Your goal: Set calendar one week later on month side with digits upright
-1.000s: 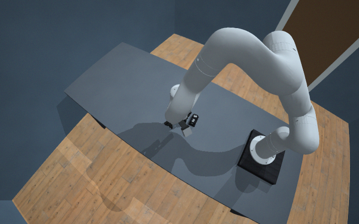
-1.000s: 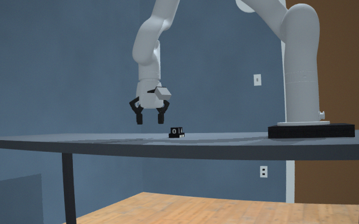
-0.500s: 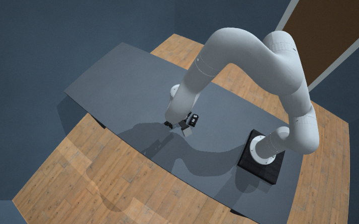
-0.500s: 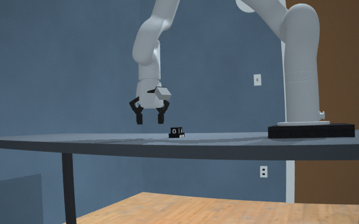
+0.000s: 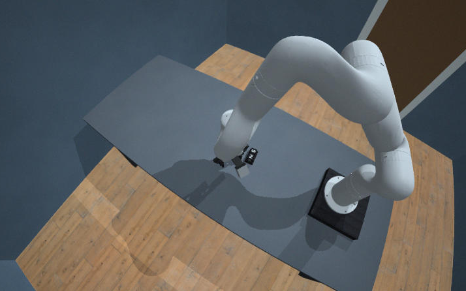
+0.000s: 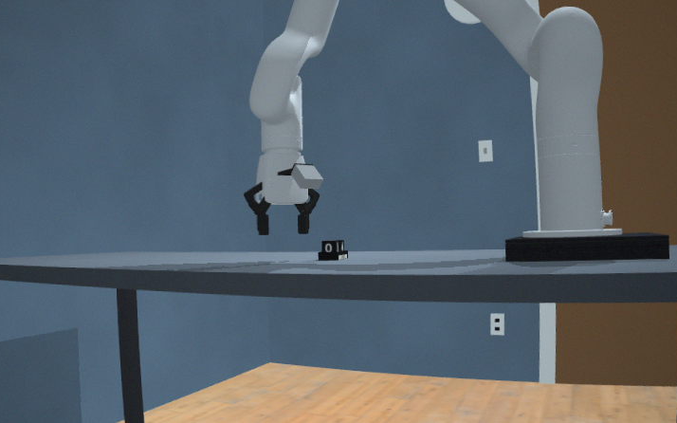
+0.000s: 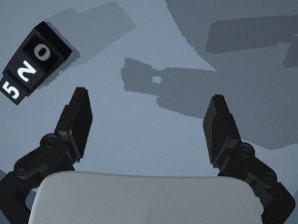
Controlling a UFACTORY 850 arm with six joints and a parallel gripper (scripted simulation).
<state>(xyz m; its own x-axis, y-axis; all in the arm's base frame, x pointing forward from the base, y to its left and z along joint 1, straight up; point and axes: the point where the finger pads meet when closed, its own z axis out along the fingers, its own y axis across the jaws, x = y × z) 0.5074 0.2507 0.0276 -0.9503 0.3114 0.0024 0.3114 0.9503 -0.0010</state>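
The calendar point(image 6: 333, 249) is a small black tray with two black cubes standing side by side in it, on the grey table. From the exterior view the cubes' side faces read 0 and 1. In the wrist view the calendar point(image 7: 35, 62) lies at the upper left; I see white marks 5, 2 and 0 on it. It also shows in the top view point(image 5: 250, 156), partly hidden by the arm. My gripper point(image 6: 282, 223) is open and empty. It hangs above the table, to the left of the calendar and only a little above it. In the wrist view the fingers frame bare table.
The arm's black base plate point(image 6: 586, 246) stands on the table at the right. The table's near edge point(image 5: 177, 195) runs close to the gripper's shadow in the top view.
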